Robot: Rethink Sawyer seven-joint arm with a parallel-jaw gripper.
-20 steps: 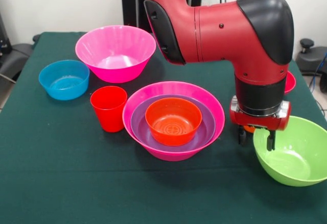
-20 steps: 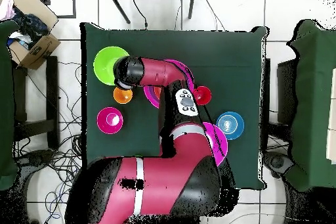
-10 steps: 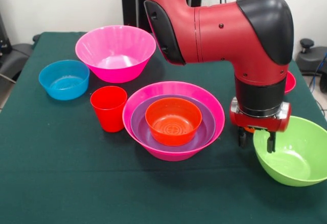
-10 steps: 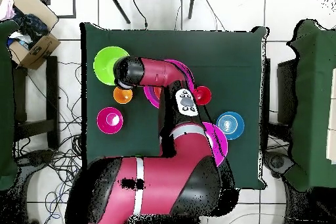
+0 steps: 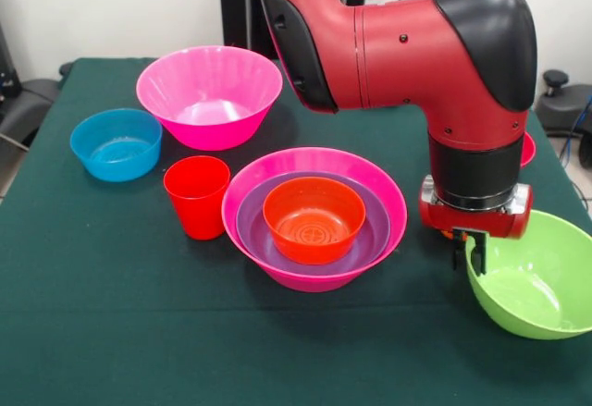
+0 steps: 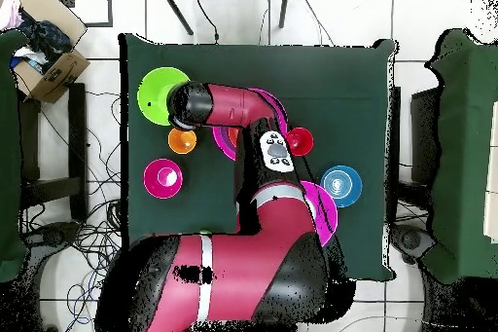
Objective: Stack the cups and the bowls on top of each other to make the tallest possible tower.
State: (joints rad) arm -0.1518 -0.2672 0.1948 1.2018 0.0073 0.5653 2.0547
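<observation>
The tower (image 5: 314, 216) is a large hot-pink bowl holding a purple bowl and an orange-red bowl (image 5: 313, 218). At the front right, my gripper (image 5: 467, 258) is shut on the near-left rim of the lime green bowl (image 5: 536, 281), one finger inside and one outside. In the overhead view that green bowl (image 6: 156, 90) sits partly under my wrist. A red cup (image 5: 197, 195) stands left of the tower. The orange cup (image 6: 182, 140) is mostly hidden behind my gripper in the front view.
A second large pink bowl (image 5: 209, 94) and a small blue bowl (image 5: 116, 143) stand at the back left. A small crimson bowl (image 5: 527, 147) peeks out behind my arm at the right. The arm hides part of the tower (image 6: 275, 106) from overhead.
The fingers, earlier spread astride the green bowl's rim, have closed onto it. The bowl has shifted slightly to the right.
</observation>
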